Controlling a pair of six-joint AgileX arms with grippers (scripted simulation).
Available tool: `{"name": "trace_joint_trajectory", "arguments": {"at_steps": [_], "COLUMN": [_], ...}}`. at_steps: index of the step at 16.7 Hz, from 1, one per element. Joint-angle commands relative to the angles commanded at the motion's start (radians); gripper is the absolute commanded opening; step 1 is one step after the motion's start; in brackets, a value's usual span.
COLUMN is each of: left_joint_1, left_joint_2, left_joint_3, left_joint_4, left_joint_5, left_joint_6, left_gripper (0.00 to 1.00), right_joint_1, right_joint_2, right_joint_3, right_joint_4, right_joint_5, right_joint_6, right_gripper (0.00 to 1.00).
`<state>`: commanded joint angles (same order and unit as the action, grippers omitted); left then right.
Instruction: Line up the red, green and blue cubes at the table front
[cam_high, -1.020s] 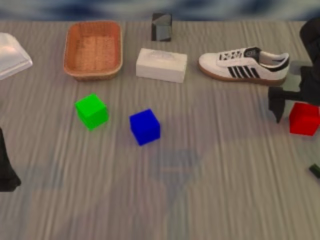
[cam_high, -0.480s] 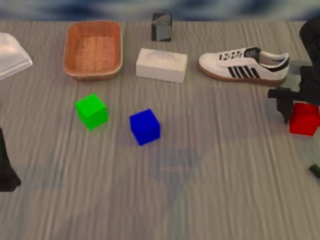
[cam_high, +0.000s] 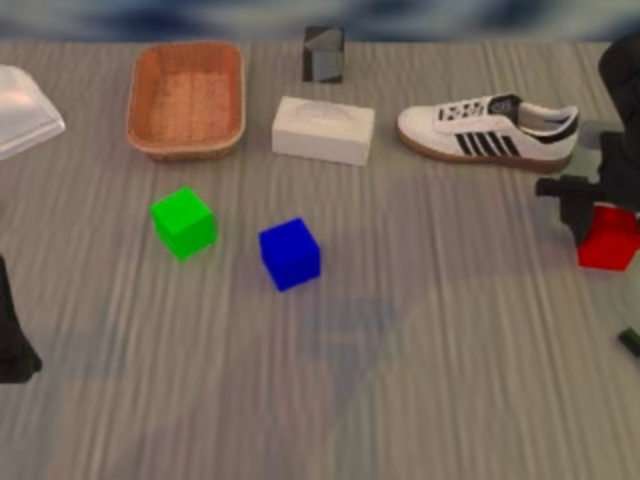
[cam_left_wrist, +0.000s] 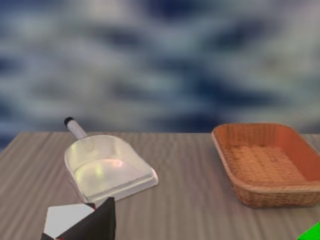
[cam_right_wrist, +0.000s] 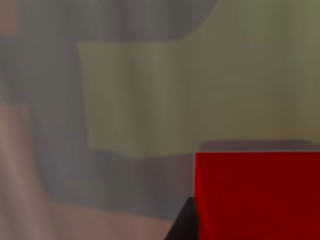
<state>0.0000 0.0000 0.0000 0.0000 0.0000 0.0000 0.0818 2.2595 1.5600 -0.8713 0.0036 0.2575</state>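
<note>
At the table's right edge, the small bright red matte cube (cam_high: 608, 243) is being approached: the right gripper (cam_high: 590, 205) is set just over its far side, one dark finger (cam_right_wrist: 182, 222) beside the cube's face. Whether the fingers have closed cannot be told. The grasp step is judged to be in hand; a firm closing is called for next. The bright green cube (cam_high: 183, 222) and deep blue cube (cam_high: 290, 253) lie apart at left-centre on the grey streaked table (cam_high: 450, 350). The left gripper (cam_high: 12, 340) is parked at the left edge.

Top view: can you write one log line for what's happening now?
right tool over red cube | green cube, blue cube untouched | left tool parked left edge
</note>
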Motion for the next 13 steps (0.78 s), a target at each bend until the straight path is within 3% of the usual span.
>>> {"name": "trace_joint_trajectory", "arguments": {"at_steps": [7, 13], "left_joint_1": [0.0, 0.0], "left_joint_2": [0.0, 0.0], "left_joint_3": [0.0, 0.0], "left_joint_4": [0.0, 0.0], "left_joint_5": [0.0, 0.0], "left_joint_6": [0.0, 0.0], "left_gripper": [1.0, 1.0], "right_joint_1": [-0.001, 0.005], "right_joint_2": [-0.03, -0.098], "right_joint_3": [0.022, 0.146], "right_joint_4": [-0.027, -0.227], "right_joint_5": [0.006, 0.005], "right_joint_6": [-0.004, -0.004], "right_gripper": [0.0, 0.0]}}
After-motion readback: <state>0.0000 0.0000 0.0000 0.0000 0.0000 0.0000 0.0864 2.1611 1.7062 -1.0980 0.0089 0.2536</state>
